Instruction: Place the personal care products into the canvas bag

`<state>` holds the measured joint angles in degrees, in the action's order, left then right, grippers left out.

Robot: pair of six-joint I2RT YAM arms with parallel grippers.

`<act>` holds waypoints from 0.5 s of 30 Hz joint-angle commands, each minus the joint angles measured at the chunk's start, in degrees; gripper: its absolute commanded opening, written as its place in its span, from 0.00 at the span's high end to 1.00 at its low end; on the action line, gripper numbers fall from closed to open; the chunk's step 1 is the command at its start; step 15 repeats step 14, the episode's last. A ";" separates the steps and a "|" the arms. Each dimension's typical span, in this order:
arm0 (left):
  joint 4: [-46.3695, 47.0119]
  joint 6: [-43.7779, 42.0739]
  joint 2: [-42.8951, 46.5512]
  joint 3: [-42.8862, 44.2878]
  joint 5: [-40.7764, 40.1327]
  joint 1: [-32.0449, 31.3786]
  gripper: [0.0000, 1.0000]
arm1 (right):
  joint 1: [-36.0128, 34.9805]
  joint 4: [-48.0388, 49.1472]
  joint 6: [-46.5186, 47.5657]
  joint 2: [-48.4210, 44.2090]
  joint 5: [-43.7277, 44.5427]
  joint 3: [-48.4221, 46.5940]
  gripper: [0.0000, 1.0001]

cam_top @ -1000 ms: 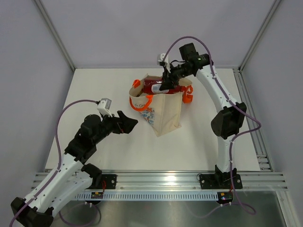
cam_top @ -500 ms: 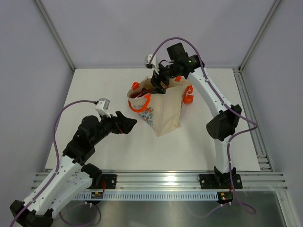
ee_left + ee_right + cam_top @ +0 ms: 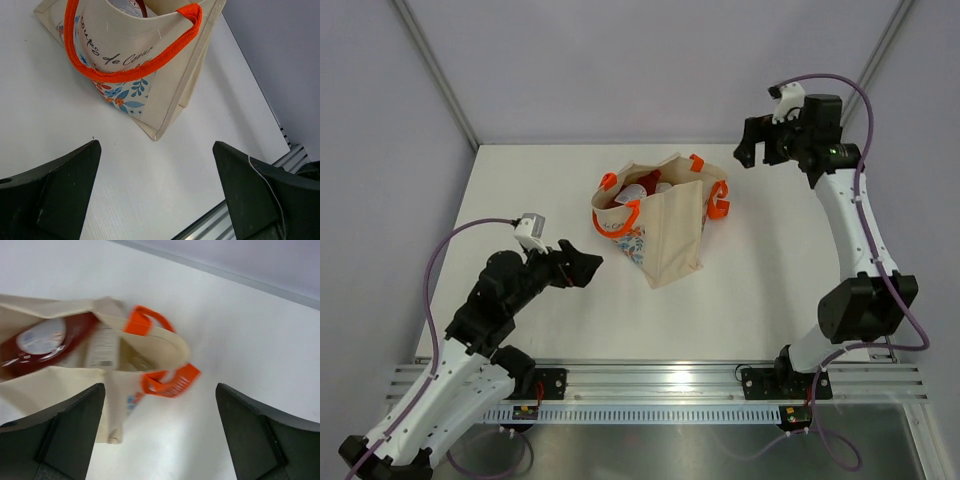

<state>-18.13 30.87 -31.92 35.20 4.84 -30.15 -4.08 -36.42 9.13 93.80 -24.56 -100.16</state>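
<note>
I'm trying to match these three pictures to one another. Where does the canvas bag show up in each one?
Top external: the canvas bag sits near the centre of the picture, slightly above the middle.
Left wrist: it fills the upper left and centre, with its printed side facing the camera.
Right wrist: it is on the left side, and the camera looks down into its open mouth.
Shared landmark: its orange handles show in all three views.
</note>
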 commanded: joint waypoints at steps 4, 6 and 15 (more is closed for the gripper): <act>0.38 -0.81 3.80 -0.83 -4.05 0.09 0.01 | -0.32 9.26 -1.39 -17.65 28.23 16.91 0.01; -0.15 -0.73 3.88 -0.75 -4.14 0.09 0.01 | -0.32 9.53 -2.35 -20.57 29.47 19.99 0.00; -3.66 -0.73 4.68 0.66 -5.88 0.09 0.01 | -0.32 8.65 -5.69 -29.28 28.51 29.58 0.00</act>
